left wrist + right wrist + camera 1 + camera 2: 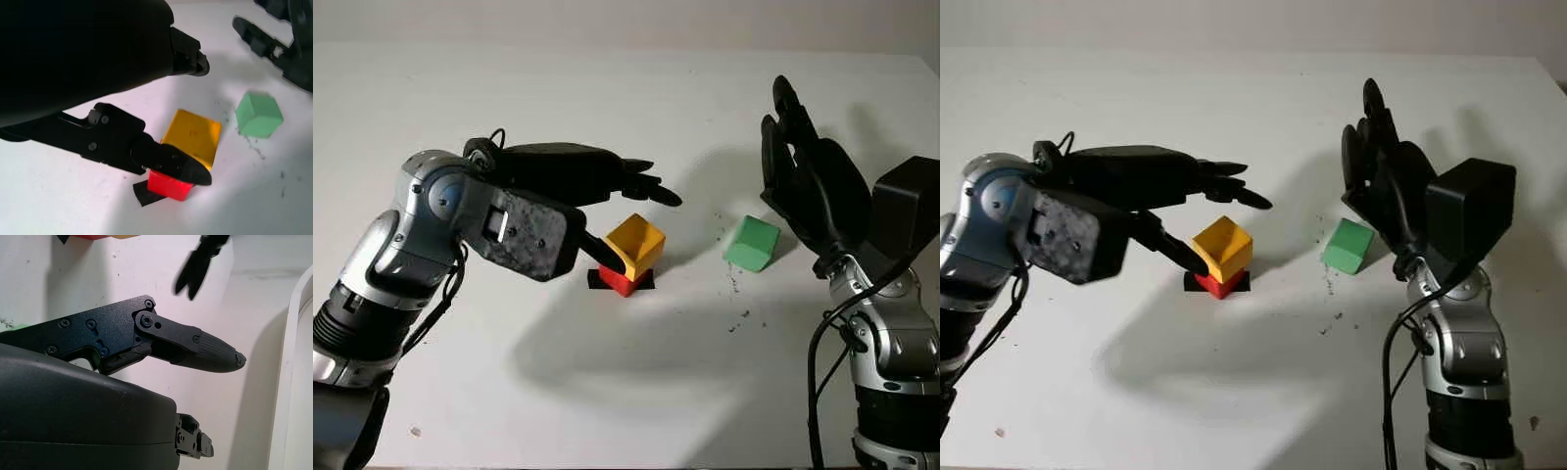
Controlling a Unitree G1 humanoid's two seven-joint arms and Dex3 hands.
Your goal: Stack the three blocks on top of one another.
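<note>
Stack: yellow cube block (637, 243) on red cube block (621, 282)
Green cube block (750, 243): 3 o'clock of stack
Left hand (625, 217): open beside yellow
Right hand (808, 176): open, raised

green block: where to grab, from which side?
Probably with the right hand, open just right of the green block. The block lies alone on the table, apart from the yellow block on the red block. Come from above and pinch two opposite flat side faces.
</note>
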